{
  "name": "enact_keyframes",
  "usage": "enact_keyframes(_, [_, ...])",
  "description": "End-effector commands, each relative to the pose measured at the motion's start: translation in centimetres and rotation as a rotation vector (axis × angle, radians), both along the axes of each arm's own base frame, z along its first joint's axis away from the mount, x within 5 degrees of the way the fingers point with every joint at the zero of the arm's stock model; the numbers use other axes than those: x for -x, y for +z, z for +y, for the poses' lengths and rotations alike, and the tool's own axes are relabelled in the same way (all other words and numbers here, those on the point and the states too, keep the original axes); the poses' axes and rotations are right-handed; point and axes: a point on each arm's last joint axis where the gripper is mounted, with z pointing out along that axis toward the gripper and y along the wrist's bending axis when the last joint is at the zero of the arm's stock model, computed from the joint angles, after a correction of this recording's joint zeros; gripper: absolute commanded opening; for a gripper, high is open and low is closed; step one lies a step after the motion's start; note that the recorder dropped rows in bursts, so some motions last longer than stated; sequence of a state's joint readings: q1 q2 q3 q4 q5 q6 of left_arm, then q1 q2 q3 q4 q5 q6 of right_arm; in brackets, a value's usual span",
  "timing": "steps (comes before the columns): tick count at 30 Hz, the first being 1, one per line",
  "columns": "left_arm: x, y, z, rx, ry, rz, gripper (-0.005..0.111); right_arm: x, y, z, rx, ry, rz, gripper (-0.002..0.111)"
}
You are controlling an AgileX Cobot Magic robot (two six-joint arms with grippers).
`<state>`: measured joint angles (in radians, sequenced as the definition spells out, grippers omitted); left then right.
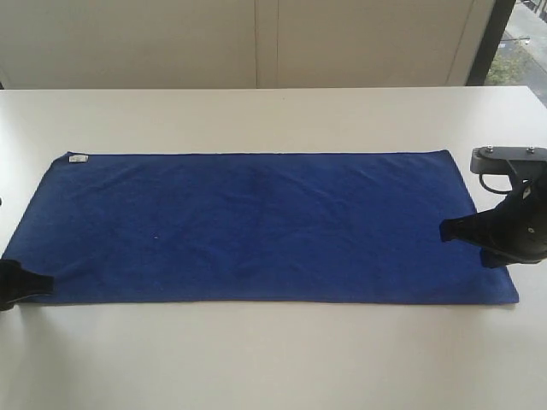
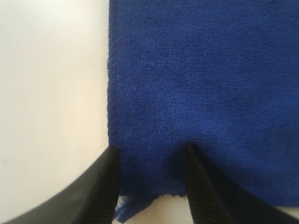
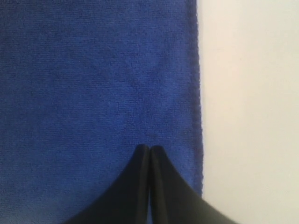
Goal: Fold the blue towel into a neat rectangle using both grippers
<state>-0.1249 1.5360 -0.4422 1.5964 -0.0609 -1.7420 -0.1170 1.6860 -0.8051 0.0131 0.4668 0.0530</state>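
The blue towel (image 1: pixel 256 226) lies spread flat on the white table (image 1: pixel 273 359), long side across the exterior view, with a small white tag (image 1: pixel 78 158) at its far left corner. My left gripper (image 1: pixel 30 284) is at the towel's near left corner. Its jaws stand open and straddle that corner (image 2: pixel 152 148), one finger over bare table and the other over cloth; the corner's edge is slightly ruffled. At the towel's right end, close to the near corner, my right gripper (image 1: pixel 446 229) is shut (image 3: pixel 149 148) over the cloth just inside the edge. Nothing shows between its fingers.
The table's far edge (image 1: pixel 256 88) meets a pale wall (image 1: pixel 256 43). A window strip (image 1: pixel 521 43) shows at the far right. Bare table surrounds the towel on every side.
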Motion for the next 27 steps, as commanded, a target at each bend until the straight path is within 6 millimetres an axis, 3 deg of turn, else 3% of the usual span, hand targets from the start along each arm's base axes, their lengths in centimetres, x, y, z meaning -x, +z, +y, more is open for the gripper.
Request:
enact_keyframes(1, [0.6,-0.2,0.1,-0.003,0.007,0.011,0.057,0.0,0.2,-0.1,0.002,-0.004,-0.013,0.000])
enact_keyframes(8, [0.6,0.3,-0.3,0.037,-0.017,-0.010,0.057,0.0,0.2,-0.1,0.002,-0.004,-0.013,0.000])
enact_keyframes(18, [1.0,4.5,0.4,-0.004,0.017,-0.206,0.056,0.0,0.2,-0.1,0.002,-0.004,-0.016,0.000])
enact_keyframes(27, [1.0,4.1,0.2,0.025,0.011,-0.188,0.056,0.0,0.2,-0.1,0.003,-0.004,-0.017,0.000])
